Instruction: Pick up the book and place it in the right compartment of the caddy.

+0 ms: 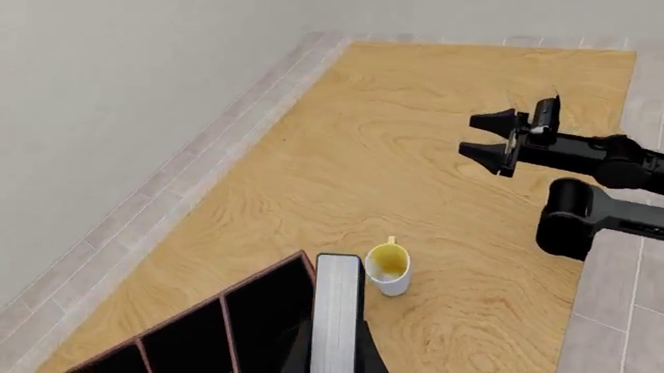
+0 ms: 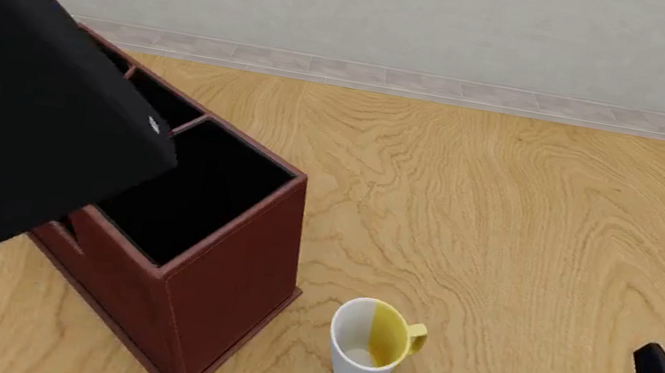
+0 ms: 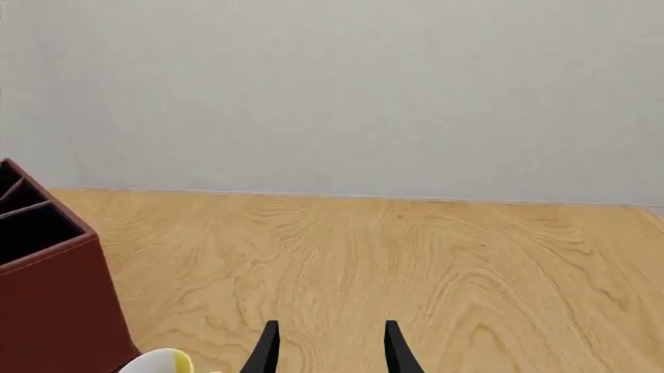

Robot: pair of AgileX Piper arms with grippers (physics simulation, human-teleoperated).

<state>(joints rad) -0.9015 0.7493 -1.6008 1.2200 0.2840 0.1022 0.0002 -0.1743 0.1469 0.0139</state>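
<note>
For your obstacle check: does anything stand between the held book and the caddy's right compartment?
Nothing visible does. The book hangs over the caddy, partly above the right compartment, whose visible part looks empty. The mug stands beside the caddy.

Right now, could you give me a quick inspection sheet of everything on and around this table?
Surface: wooden table, bare grain showing.
Job's things: the book, black, is held up in the air over the caddy; its white page edge shows in the left wrist view. The right compartment holds nothing seen.
Clutter: white mug with yellow inside, upright beside the caddy.
Grippers: left gripper is hidden by the book and appears to hold it; right gripper is open and holds nothing.
Cables: nothing seen.
Surroundings: plain grey wall, tiled floor strip.
</note>
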